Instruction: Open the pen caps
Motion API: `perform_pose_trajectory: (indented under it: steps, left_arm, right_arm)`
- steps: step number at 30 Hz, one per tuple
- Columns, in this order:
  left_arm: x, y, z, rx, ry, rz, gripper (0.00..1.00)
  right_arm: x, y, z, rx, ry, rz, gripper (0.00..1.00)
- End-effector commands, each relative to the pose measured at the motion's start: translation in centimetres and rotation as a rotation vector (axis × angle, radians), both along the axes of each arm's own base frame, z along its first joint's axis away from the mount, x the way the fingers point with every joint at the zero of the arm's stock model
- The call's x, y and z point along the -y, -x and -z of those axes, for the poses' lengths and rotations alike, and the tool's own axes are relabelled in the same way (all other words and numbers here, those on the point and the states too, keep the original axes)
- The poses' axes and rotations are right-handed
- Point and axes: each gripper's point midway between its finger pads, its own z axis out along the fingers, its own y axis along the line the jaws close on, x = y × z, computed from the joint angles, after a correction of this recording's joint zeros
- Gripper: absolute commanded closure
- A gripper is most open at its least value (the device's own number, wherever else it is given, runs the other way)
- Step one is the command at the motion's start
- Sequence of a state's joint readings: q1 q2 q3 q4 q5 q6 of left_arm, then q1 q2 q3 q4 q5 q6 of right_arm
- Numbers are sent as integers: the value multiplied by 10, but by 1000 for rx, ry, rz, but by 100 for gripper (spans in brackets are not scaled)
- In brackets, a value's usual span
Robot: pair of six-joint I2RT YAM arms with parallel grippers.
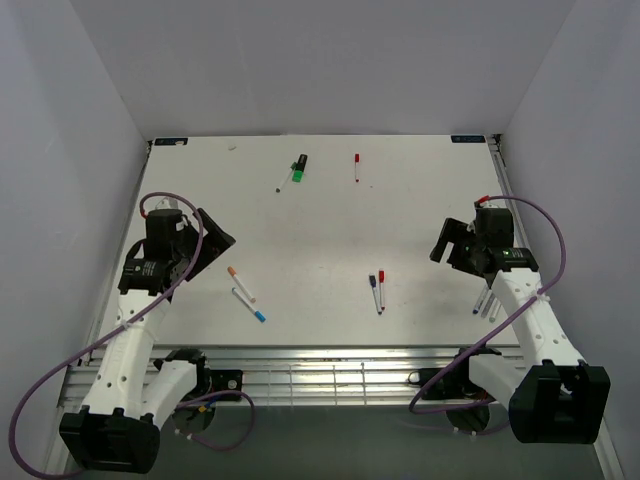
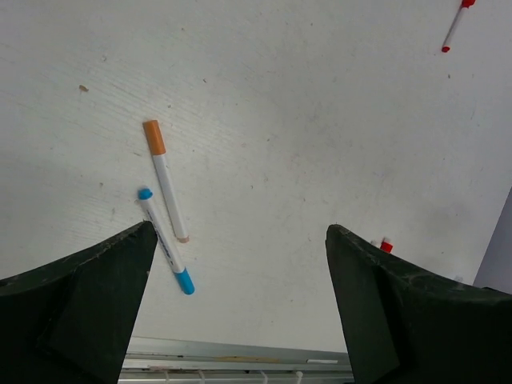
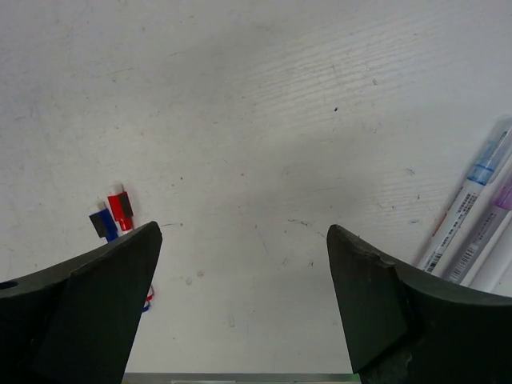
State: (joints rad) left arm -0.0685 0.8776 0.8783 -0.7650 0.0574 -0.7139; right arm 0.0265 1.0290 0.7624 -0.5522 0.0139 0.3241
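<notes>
Pen caps (image 2: 154, 137) sit on their pens, none in a claw: the left claw (image 2: 240, 230) hangs spread and empty near an orange pen (image 2: 166, 182) and a blue pen (image 2: 164, 240) lying side by side on the surface (image 1: 320, 230). The right claw (image 3: 244, 230), likewise spread, has a red-and-blue pair (image 3: 118, 210) to one side and three pale pens (image 3: 472, 216) to the other. A green-capped marker (image 1: 299, 168) and a red pen (image 1: 356, 166) lie well beyond.
</notes>
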Motion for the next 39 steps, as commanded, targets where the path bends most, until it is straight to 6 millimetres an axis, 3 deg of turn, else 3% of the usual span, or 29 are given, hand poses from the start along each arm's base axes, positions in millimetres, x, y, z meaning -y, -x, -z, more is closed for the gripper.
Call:
perform_pose_trajectory:
  steps: [1, 2, 4, 6, 10, 13, 19, 22, 28, 35, 39]
  left_arm:
    - [0, 6, -3, -43, 4, -7, 2]
    - [-2, 7, 0, -55, -5, -11, 2]
    - [-5, 8, 3, -72, -11, -32, 2]
    - [-3, 9, 4, -79, -5, -22, 2]
    - [4, 9, 4, -85, 20, 9, 2]
    - [3, 9, 9, -105, 16, 2, 3]
    - [-3, 10, 33, -194, 6, -52, 10]
    - [-5, 12, 43, -246, 12, -94, 15]
    - [-21, 3, 69, -305, -32, -220, 25]
    - [-27, -20, 96, -374, -123, -257, 25]
    - [-27, -30, 122, -456, -188, -247, 27]
  right_arm:
    - [-11, -2, -8, 41, -29, -69, 10]
    - [-17, -2, -10, 45, -54, -100, 10]
    - [-36, -2, -17, 70, -96, -214, 1]
    - [-60, 2, -21, 83, -175, -297, 5]
    - [-102, 7, -22, 60, -147, -401, 2]
    - [-155, 24, -25, 32, -140, -549, 2]
    - [-212, 38, -38, 46, -162, -663, 2]
    - [-228, 43, -45, 55, -152, -690, 2]
    - [-235, 42, -56, 101, -154, -691, 2]
    - [-225, 37, -62, 145, -115, -665, 2]
    - [-224, 35, -61, 152, -97, -673, 2]
